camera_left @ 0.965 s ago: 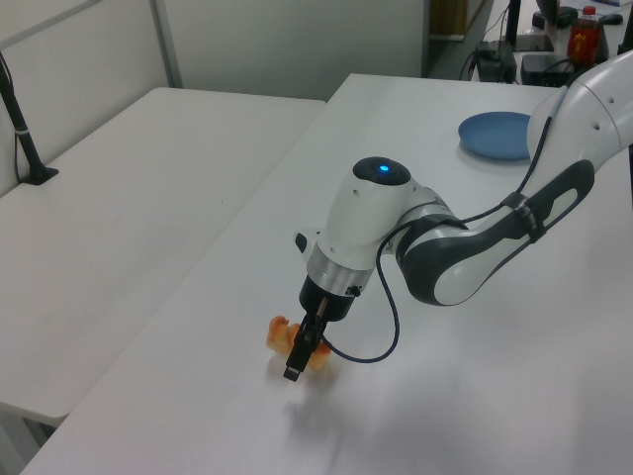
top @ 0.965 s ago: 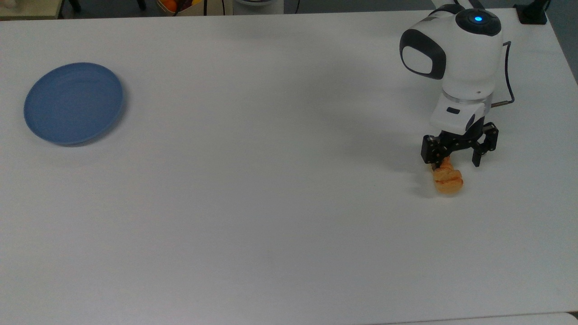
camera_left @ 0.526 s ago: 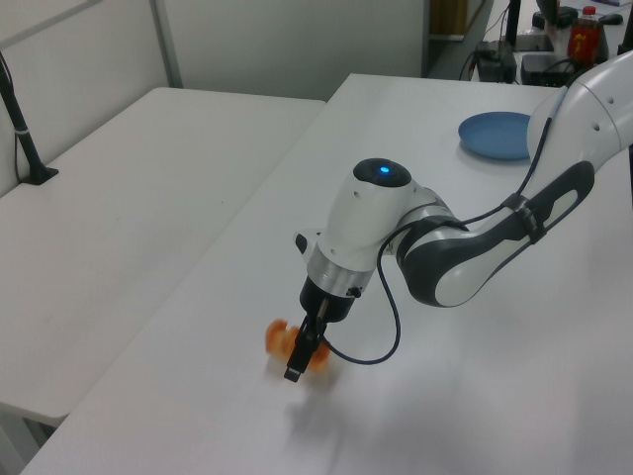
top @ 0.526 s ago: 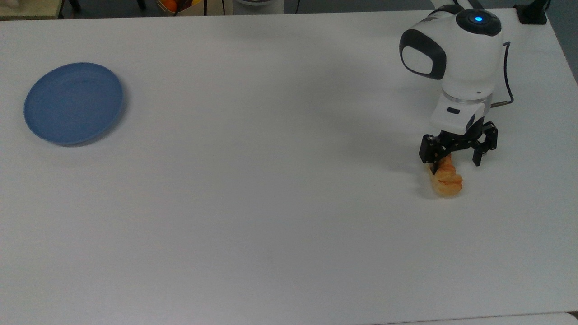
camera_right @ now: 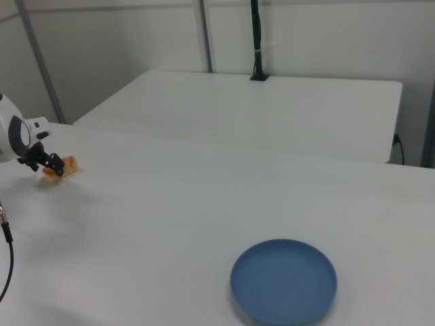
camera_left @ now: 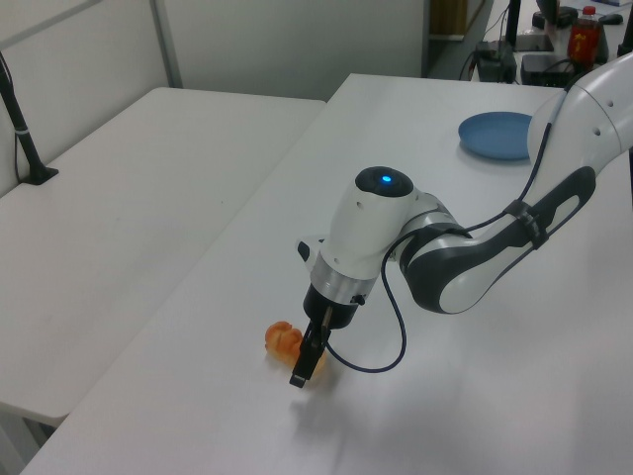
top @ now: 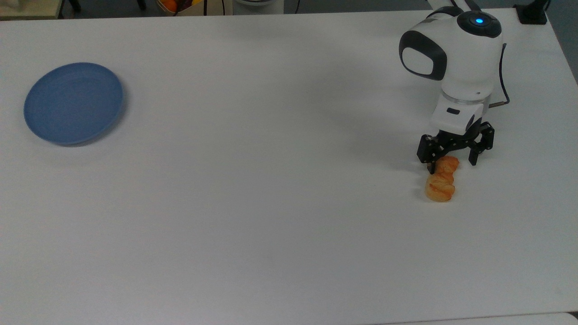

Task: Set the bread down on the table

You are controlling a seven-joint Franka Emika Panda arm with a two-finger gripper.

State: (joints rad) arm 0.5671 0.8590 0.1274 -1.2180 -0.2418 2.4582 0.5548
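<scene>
The bread (top: 441, 181), a small braided golden-orange roll, lies flat on the white table (top: 271, 189) near the top view's right edge, well apart from the blue plate (top: 73, 103) at the top view's far left. The plate is bare, w/ nothing on it. Long axis of the roll runs roughly toward/away from the arm in the top view, slightly slanted; its far end points out from under the tool.

The gripper (top: 451, 161) hangs just above the roll's near end, wrist pointing down at the tabletop. Jaws are spread wide, w/ a clear gap visible on the right side in the top view, so nothing is clamped. The near tip of the bread sits between the two fingers; the rest sticks out beyond them toward the top view's bottom. The finger on the top view's left looks close to or touching the roll's side; can't tell which. In the left view the gripper (camera_left: 308, 364) overlaps the bread (camera_left: 283, 339), one dark finger in front of it, tip near table level.

Judgement: this layout fits a release. Roll resting on its own on the surface and fingers parted means the placing part of the task looks done. What's left is prob. a straight lift clear; a sideways move could nudge the roll w/ that near finger.
</scene>
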